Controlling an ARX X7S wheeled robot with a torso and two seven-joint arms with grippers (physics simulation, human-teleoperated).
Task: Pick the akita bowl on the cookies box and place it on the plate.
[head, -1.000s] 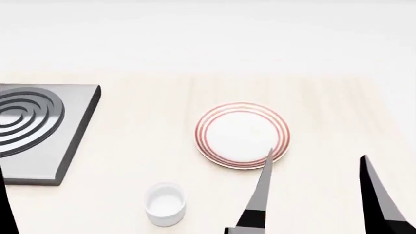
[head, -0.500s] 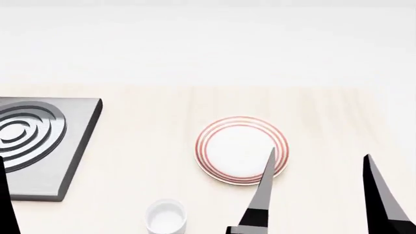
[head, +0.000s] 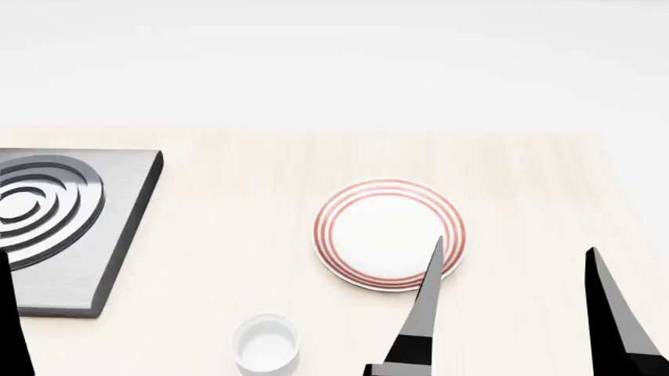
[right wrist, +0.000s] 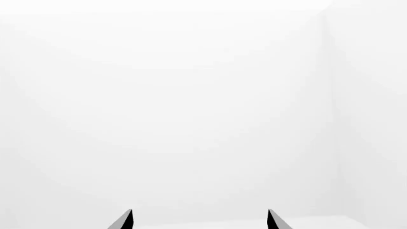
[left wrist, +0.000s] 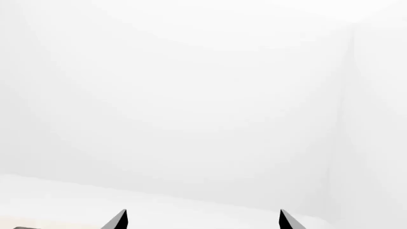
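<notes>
The plate (head: pixel 388 233), white with red rings, lies flat on the pale wooden table (head: pixel 240 204) near the middle of the head view. The akita bowl and the cookies box are out of view in every frame. My right gripper (head: pixel 512 246) is open and holds nothing; its left fingertip overlaps the plate's near right rim in the picture. In the right wrist view the right gripper (right wrist: pixel 199 211) faces only white wall. One finger (head: pixel 9 313) of my left arm shows at the head view's left edge. The left gripper (left wrist: pixel 203 211) is open and holds nothing.
A grey stove slab with concentric burner rings (head: pixel 63 227) sits at the table's left. A small plain white cup (head: pixel 265 342) stands near the front edge, left of the right gripper. The table's far edge meets a white wall; its right edge lies just beyond the right gripper.
The head view has shifted: the plate, cup and stove slid down the picture, then slightly back up. Both grippers stay open at about the same places in the view.
</notes>
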